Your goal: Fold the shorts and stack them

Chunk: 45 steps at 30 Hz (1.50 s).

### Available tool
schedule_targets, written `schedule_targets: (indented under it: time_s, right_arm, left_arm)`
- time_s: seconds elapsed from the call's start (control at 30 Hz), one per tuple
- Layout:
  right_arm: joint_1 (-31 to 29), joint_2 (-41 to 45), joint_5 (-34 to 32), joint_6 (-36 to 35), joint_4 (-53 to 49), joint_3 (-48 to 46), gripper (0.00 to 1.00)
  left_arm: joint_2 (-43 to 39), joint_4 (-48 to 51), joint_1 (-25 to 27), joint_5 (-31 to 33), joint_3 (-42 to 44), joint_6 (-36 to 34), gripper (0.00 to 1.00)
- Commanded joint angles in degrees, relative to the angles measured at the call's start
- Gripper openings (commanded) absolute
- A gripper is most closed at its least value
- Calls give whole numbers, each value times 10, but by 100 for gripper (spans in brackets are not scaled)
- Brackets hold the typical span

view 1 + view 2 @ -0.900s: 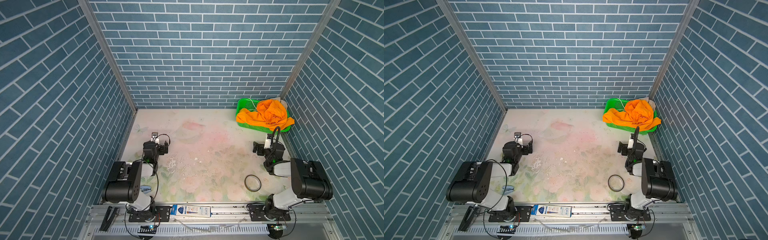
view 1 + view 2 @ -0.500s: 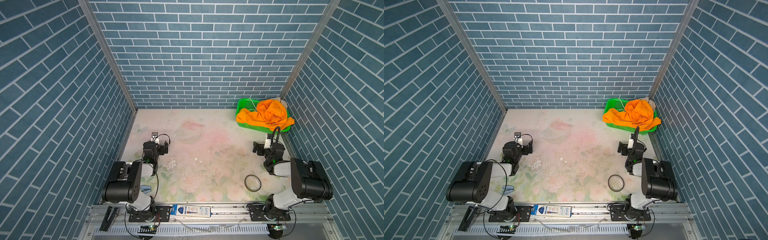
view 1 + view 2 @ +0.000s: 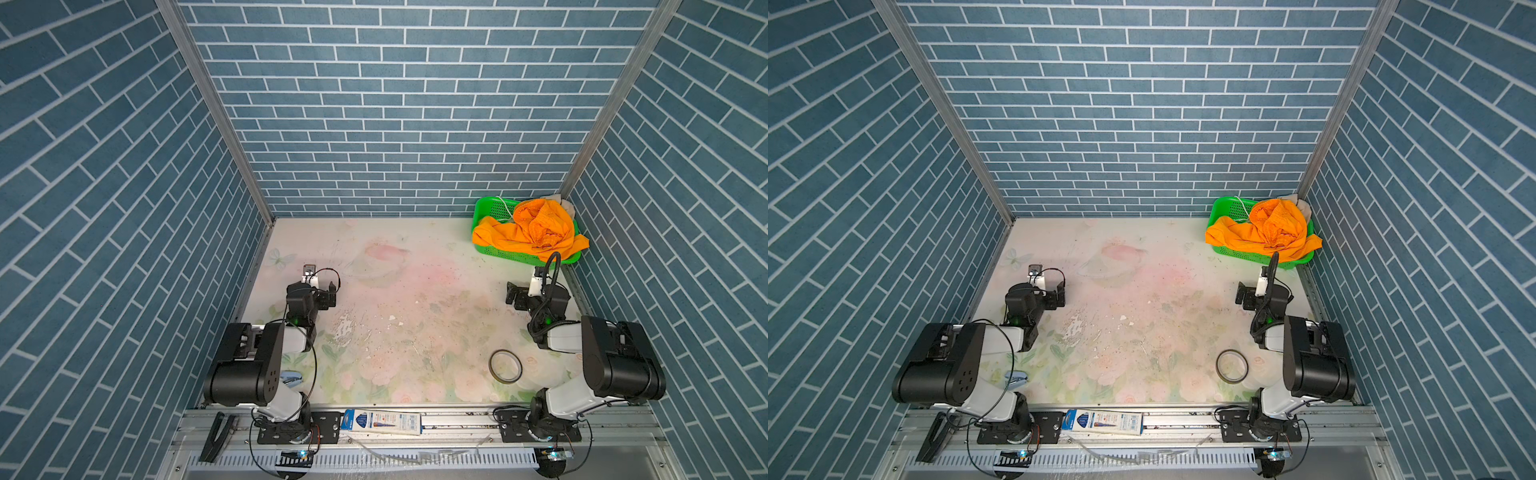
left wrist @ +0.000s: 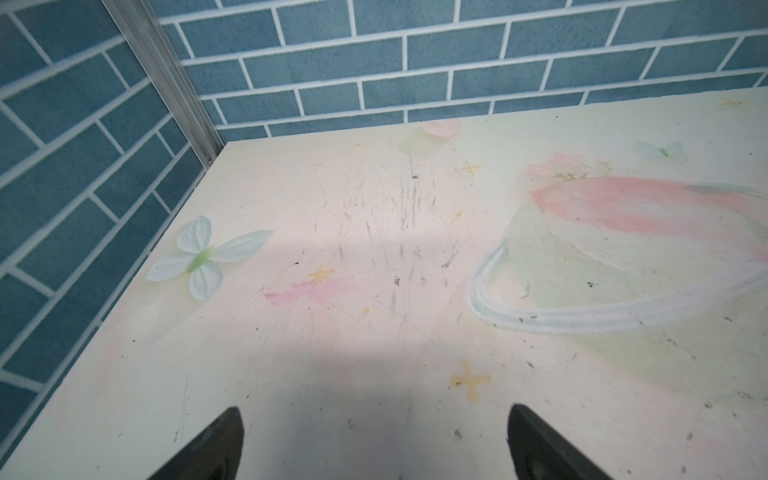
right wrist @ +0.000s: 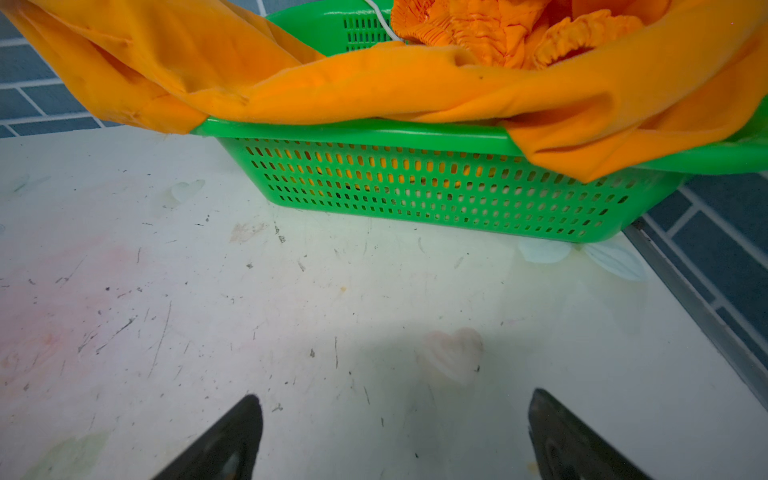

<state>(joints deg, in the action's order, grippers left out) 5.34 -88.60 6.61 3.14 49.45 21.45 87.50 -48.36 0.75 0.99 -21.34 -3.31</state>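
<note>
Desk (image 3: 415,291): arms (image 3: 266,357) sitting folded low, left gripper (image 4: 374,419) and right gripper (image 5: 395,407) gaping wide, empty; orange shorts (image 3: 536,224) draping green basket (image 5: 415,191).

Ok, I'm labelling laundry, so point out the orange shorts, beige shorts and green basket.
orange shorts (image 3: 536,221): top view, gathered waistband.
beige shorts (image 3: 568,206): top view, exposed far edge.
green basket (image 5: 353,134): right wrist view, front rim.

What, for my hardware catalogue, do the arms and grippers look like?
The left arm and right arm match: bulky black joint housings, white links, looping black cables, and a small green light near each wrist. The left gripper and right gripper have black fingers tapering to points.
</note>
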Motion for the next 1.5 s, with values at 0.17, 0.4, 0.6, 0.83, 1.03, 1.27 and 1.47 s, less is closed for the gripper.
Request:
schedule_targets:
  time_s: [0.17, 0.4, 0.6, 0.83, 1.03, 1.27, 1.47]
  right_arm:
    - [-2, 1, -8, 3, 3, 12, 99]
    - [-2, 3, 2, 2, 6, 9, 96]
    - [-3, 21, 34, -17, -7, 8, 89]
    - [-5, 149, 16, -1, -139, 28, 87]
    - [-18, 256, 54, 79, -363, 121, 99]
    - [-32, 192, 56, 80, -648, 345, 95]
    - [-36, 72, 60, 61, -691, 482, 92]
  left_arm:
    - [-1, -5, -1, 1, -11, -3, 100]
    - [-1, -6, -1, 1, -10, -3, 100]
    - [-26, 42, -1, 4, -26, -1, 100]
    - [-172, 225, -1, -6, -57, 33, 100]
    - [-287, 395, 25, -19, -106, 101, 100]
    - [-346, 531, 47, -60, -180, 149, 100]
    - [-326, 627, 53, -102, -243, 166, 100]
